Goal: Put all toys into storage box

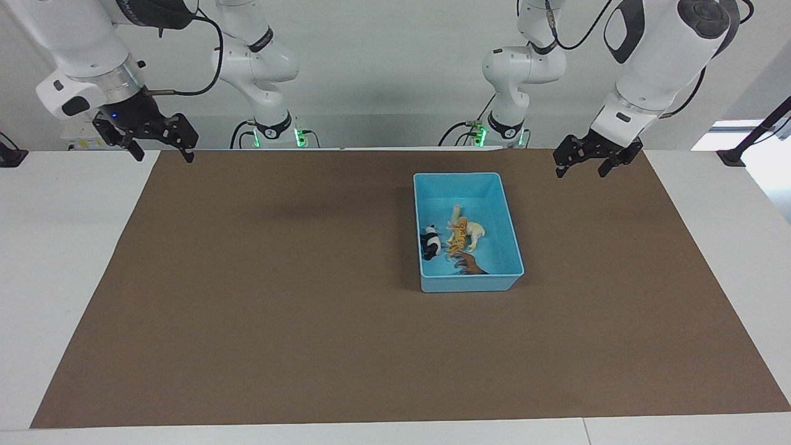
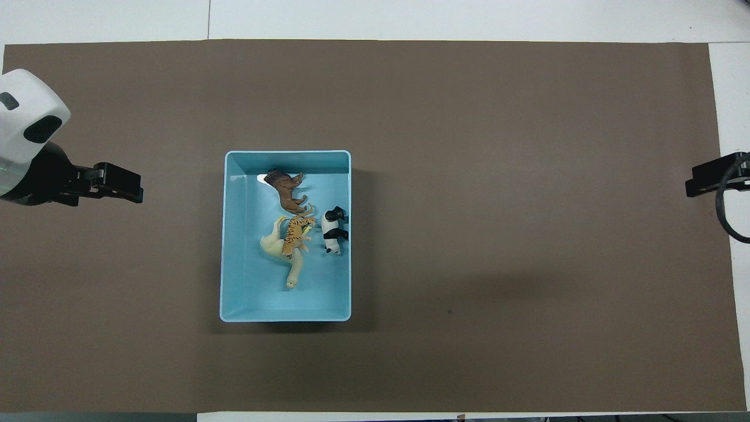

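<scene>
The light-blue storage box [image 1: 457, 177] [image 2: 287, 154] stands on the brown mat, toward the left arm's end. All four toys lie in it: the cream llama [image 1: 476, 230] [image 2: 271, 246], the orange tiger [image 1: 458, 235] [image 2: 295, 231] on top of the llama, the black-and-white panda [image 1: 431, 243] [image 2: 334, 230] against a side wall, and the brown lion [image 1: 471, 265] [image 2: 286, 191]. My left gripper [image 1: 581, 170] [image 2: 120, 183] hangs open and empty in the air beside the box. My right gripper [image 1: 162, 154] [image 2: 706, 180] hangs open and empty over the mat's edge at the right arm's end.
The brown mat [image 1: 309, 296] covers most of the white table [image 1: 62, 247]. Black clamp stands [image 1: 751, 139] sit at the table's corners beside the robots.
</scene>
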Available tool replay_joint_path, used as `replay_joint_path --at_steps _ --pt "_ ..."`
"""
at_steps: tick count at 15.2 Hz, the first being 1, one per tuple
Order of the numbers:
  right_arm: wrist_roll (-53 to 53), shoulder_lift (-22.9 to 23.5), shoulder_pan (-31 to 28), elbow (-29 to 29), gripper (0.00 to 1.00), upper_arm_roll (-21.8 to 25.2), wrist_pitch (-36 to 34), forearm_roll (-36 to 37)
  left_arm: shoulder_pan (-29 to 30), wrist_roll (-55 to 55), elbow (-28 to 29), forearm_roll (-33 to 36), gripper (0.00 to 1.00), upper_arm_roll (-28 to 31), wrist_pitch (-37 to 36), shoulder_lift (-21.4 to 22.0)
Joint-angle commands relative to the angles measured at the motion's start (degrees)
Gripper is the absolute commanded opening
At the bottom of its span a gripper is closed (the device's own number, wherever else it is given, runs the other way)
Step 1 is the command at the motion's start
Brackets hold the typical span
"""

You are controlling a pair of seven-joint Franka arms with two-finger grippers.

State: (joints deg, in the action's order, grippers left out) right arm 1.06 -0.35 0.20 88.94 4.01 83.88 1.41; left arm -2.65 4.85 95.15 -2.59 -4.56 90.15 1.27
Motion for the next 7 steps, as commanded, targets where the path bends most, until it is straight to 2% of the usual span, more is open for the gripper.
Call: replay_joint_path --at_steps 1,7 --pt "0.96 -0.61 0.07 2.82 1.00 0.21 2.25 -0.98 0.28 0.78 0.29 -0.58 1.00 0.51 0.37 0.40" --pt "0.43 -0.70 0.42 2.73 1.00 0.21 2.69 -0.89 0.19 0.78 0.29 -0.49 1.00 0.51 0.29 0.40"
